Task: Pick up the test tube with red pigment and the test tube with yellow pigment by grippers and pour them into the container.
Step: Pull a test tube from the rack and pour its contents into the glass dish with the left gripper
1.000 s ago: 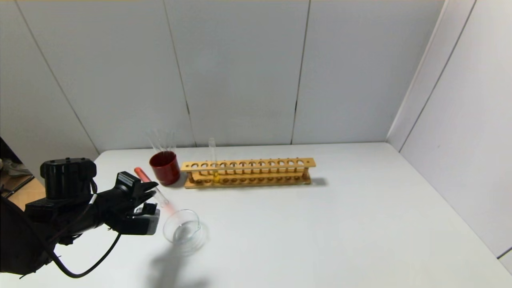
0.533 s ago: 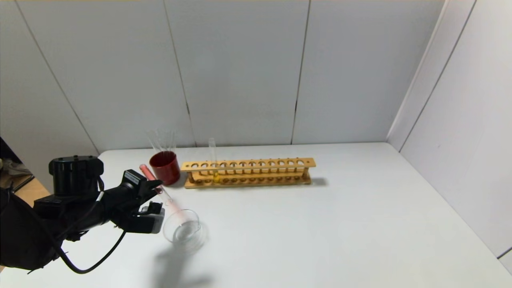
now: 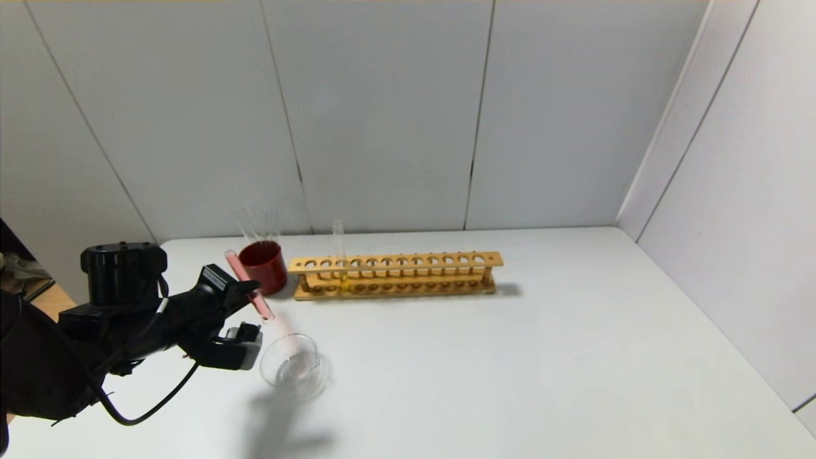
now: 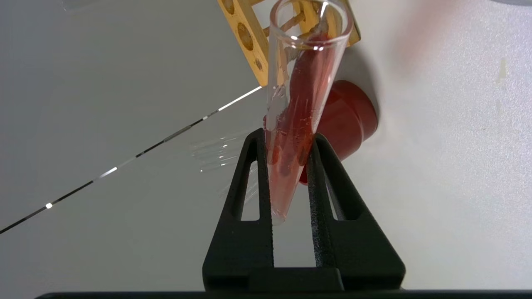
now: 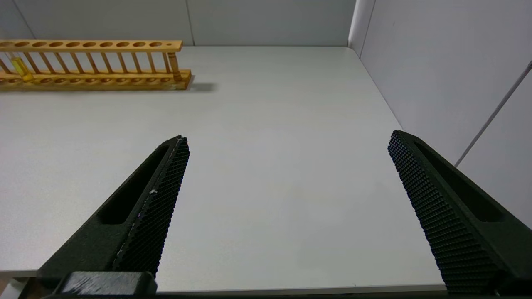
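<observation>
My left gripper (image 3: 247, 294) (image 4: 288, 139) is shut on the test tube with red pigment (image 3: 261, 306) (image 4: 299, 112). The tube slants down to the right, its mouth over the rim of the container (image 3: 294, 366), a low clear glass dish at the front left of the table. Red liquid coats the tube along its length. The test tube with yellow pigment (image 3: 340, 255) (image 5: 18, 66) stands upright in the wooden rack (image 3: 395, 274) (image 5: 91, 62). My right gripper (image 5: 286, 143) is open over bare table at the right, out of the head view.
A dark red cup (image 3: 262, 266) (image 4: 345, 120) with clear tubes in it stands just left of the rack, close behind my left gripper. Grey wall panels close off the back and right of the white table (image 3: 510, 357).
My left gripper has moved a little to the right, tipping the red tube steeper. Its mouth now reaches over the dish and the red liquid has run down toward it.
</observation>
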